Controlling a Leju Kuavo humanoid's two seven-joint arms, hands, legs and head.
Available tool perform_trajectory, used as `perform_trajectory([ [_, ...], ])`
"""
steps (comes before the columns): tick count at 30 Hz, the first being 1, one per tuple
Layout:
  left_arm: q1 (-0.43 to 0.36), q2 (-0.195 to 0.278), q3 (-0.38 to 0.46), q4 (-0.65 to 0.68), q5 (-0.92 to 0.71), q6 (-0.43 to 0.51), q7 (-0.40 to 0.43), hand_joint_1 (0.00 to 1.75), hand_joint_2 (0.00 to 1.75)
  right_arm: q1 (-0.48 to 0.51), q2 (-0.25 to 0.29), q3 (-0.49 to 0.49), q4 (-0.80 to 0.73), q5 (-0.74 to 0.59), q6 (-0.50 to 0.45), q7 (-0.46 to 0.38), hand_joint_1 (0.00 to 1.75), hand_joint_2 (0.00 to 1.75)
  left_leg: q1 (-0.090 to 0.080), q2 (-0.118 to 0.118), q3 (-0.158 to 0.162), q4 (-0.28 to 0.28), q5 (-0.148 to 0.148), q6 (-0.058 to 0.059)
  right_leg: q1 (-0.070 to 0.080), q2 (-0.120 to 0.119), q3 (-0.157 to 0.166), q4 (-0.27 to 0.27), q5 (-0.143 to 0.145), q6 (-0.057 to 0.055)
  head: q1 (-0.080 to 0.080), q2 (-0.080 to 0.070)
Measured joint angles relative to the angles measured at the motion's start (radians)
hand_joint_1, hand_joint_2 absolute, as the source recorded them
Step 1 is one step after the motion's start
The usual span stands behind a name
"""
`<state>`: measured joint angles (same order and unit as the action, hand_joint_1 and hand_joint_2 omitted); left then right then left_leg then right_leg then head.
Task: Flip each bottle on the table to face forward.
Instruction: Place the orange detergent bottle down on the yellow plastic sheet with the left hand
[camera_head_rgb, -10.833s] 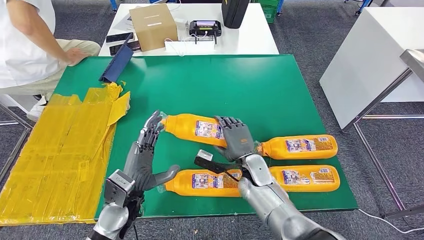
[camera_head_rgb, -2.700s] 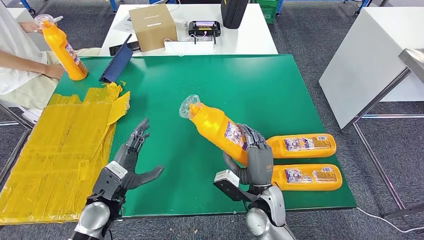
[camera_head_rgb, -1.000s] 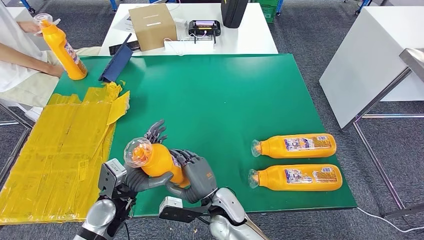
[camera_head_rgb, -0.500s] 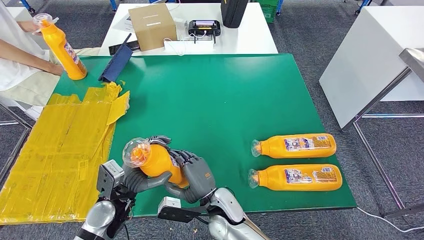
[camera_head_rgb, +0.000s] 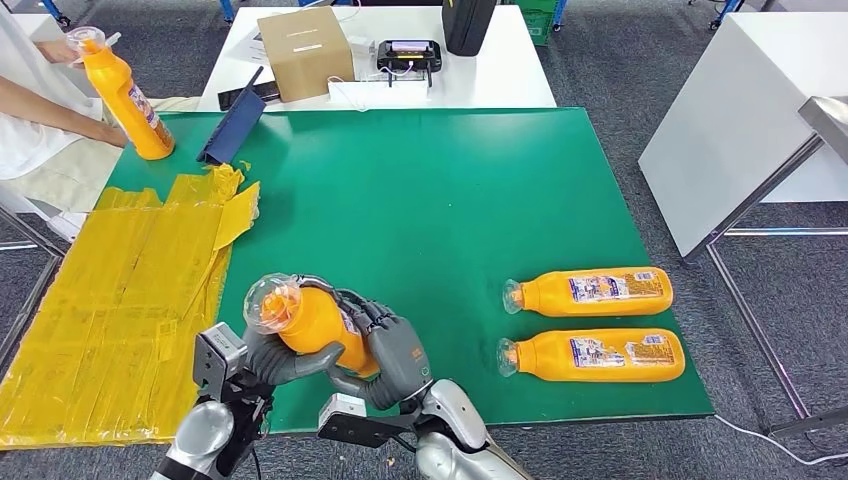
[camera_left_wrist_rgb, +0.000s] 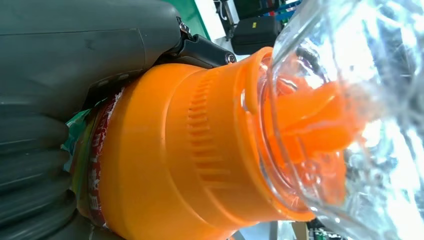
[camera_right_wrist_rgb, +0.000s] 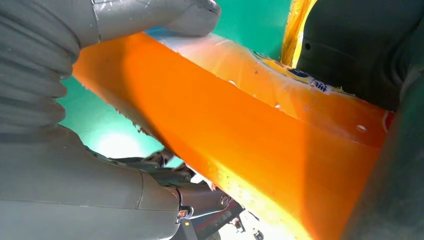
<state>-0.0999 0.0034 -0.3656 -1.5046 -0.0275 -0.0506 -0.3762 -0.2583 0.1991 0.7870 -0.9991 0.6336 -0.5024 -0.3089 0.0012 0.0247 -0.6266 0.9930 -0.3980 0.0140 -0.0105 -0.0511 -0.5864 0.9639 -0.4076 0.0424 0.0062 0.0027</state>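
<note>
Both of my hands hold one orange bottle (camera_head_rgb: 312, 322) above the green table's (camera_head_rgb: 450, 190) near-left edge, its clear cap (camera_head_rgb: 270, 303) tilted up and to the left. My left hand (camera_head_rgb: 268, 358) wraps the neck end. My right hand (camera_head_rgb: 396, 352) grips the body. Up close in the left wrist view are the bottle's orange shoulder (camera_left_wrist_rgb: 170, 160) and its clear cap (camera_left_wrist_rgb: 350, 100). The right wrist view shows the bottle's orange side (camera_right_wrist_rgb: 240, 135) under my right thumb (camera_right_wrist_rgb: 150, 17). Two more orange bottles (camera_head_rgb: 590, 291) (camera_head_rgb: 595, 354) lie side by side at the near right, labels up, caps pointing left.
A person at the far left holds an upright orange bottle (camera_head_rgb: 125, 95) on the table corner. Yellow taped sheeting (camera_head_rgb: 120, 290) covers the table's left part. A dark folder (camera_head_rgb: 232, 130) leans at the far-left edge. A white table (camera_head_rgb: 380, 60) behind carries a cardboard box (camera_head_rgb: 305, 50).
My right hand carried the bottle from the table's middle to the near left. In the last second my left fingers closed around its neck.
</note>
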Motion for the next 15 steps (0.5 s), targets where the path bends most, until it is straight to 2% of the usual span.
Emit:
perform_trajectory([
  [3, 0.000, -0.004, -0.001, -0.004, 0.001, 0.002, -0.002, 1.75, 1.75, 0.003, 0.000, -0.001, -0.006, -0.005, 0.000, -0.003, 0.54, 1.75, 0.000, 0.000, 0.000, 0.000, 0.000, 0.000, 0.000, 0.000, 0.000, 0.000, 0.000, 0.000, 0.000, 0.000],
  [7, -0.001, -0.006, -0.001, -0.007, 0.001, 0.005, -0.004, 1.75, 1.75, 0.006, -0.001, -0.003, -0.010, -0.008, 0.000, -0.006, 0.00, 1.75, 0.000, 0.000, 0.000, 0.000, 0.000, 0.000, 0.000, 0.000, 0.000, 0.000, 0.000, 0.000, 0.000, 0.000],
  [11, -0.005, -0.006, 0.002, -0.022, -0.049, 0.070, -0.020, 1.75, 1.75, 0.035, -0.006, -0.017, -0.048, -0.062, -0.004, -0.035, 0.00, 1.75, 0.000, 0.000, 0.000, 0.000, 0.000, 0.000, 0.000, 0.000, 0.000, 0.000, 0.000, 0.000, 0.000, 0.000],
  [13, -0.008, -0.003, 0.006, -0.039, -0.141, 0.154, -0.022, 1.75, 1.75, 0.063, -0.015, -0.037, -0.110, -0.088, -0.017, -0.047, 0.00, 1.75, 0.000, 0.000, -0.001, 0.000, 0.000, 0.000, 0.000, 0.000, 0.000, 0.000, 0.000, 0.000, 0.000, 0.000],
  [15, -0.015, 0.004, 0.016, -0.058, -0.314, 0.282, 0.001, 1.75, 1.75, 0.100, -0.028, -0.071, -0.197, -0.099, -0.041, -0.051, 0.00, 1.75, 0.000, -0.001, -0.001, 0.000, 0.000, 0.000, 0.000, 0.000, 0.000, 0.000, 0.000, 0.000, 0.000, 0.000],
])
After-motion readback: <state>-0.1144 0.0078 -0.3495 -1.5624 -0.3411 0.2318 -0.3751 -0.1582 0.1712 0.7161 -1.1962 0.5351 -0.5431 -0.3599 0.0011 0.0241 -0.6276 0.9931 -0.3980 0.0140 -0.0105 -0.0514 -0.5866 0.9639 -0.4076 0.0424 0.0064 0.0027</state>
